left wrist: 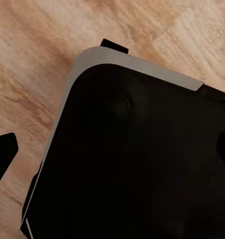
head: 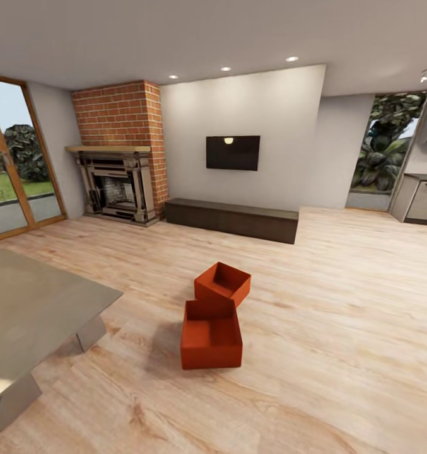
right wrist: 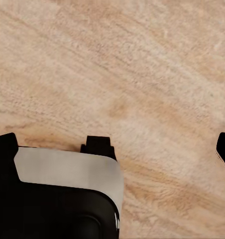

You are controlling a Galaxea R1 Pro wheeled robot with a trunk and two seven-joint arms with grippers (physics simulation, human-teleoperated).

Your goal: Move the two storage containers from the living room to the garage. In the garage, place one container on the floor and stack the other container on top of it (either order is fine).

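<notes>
Storage containers, two orange-red rectangular open-top plastic bins, are sitting on the pale wood-plank floor (head: 339,277) mid living room, ahead of you: nearer bin (head: 210,334) w/ long axis running roughly away from you toward the black wall TV (head: 233,152), farther bin (head: 222,283) turned diagonal, one corner touching or nearly touching the nearer one. Both openings are facing up. Hands: you're seeing dark finger tips at the wrist-view edges over bare planks & robot base, holding nothing; can't tell if spread or closed. Risks, IMO: grabbing one bin is likely nudging its neighbour since they're so close; you're also passing near the grey low counter (head: 36,302) on your left, so base could clip it.
</notes>
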